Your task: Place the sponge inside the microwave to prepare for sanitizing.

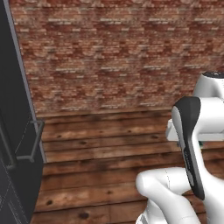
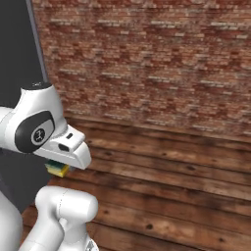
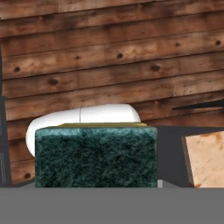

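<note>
The two-finger gripper held the sponge (image 3: 95, 156), a small rectangular block with a yellow body and a dark green scouring top; in the hand view the green face sat right at the bottom where the fingertips rise, and in the right base view a sliver of yellow and green peeked out just beneath the white wrist. The jaws stood partly closed around it. The arm carried it high above the wooden plank floor (image 2: 171, 171), with a red brick wall (image 1: 118, 52) at the far side and a tall dark panel (image 1: 13, 131) on the left. By my judgement the pickup was done; reaching the microwave, setting the sponge inside and letting go all remained.
</note>
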You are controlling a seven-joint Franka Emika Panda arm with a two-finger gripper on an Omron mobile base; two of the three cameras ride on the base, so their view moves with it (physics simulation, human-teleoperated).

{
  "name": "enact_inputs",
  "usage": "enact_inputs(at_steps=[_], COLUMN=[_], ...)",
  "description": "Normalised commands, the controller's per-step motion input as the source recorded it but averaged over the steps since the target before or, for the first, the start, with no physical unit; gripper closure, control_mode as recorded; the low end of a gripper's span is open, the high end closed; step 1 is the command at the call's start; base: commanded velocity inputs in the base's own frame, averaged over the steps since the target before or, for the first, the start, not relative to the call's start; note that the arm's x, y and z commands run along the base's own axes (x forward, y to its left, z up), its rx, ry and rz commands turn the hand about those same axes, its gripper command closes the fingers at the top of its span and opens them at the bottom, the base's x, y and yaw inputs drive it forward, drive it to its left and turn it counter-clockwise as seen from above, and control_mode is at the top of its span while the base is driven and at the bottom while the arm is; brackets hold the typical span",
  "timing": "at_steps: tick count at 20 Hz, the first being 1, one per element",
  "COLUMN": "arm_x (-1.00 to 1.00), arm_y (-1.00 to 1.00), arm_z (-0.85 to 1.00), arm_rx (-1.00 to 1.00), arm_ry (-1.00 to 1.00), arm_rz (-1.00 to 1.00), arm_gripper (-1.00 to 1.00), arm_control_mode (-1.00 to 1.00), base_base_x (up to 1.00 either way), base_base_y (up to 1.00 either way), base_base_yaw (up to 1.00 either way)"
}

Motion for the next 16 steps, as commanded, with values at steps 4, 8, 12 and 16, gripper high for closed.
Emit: enact_inputs(at_steps=[4,8,12,16], arm_x=[0.0,0.0,0.0,0.0], arm_y=[0.0,0.0,0.0,0.0], arm_z=[0.0,0.0,0.0,0.0], arm_rx=[0.0,0.0,0.0,0.0], arm_ry=[0.0,0.0,0.0,0.0], arm_rz=[0.0,0.0,0.0,0.0], arm_gripper=[1.0,1.0,1.0,1.0], arm_control_mode=[1.0,1.0,1.0,1.0], base_base_x=[1.0,1.0,1.0,1.0], base_base_y=[-0.51,-0.5,-0.5,-0.63], base_base_yaw=[0.08,0.08,0.08,0.14])
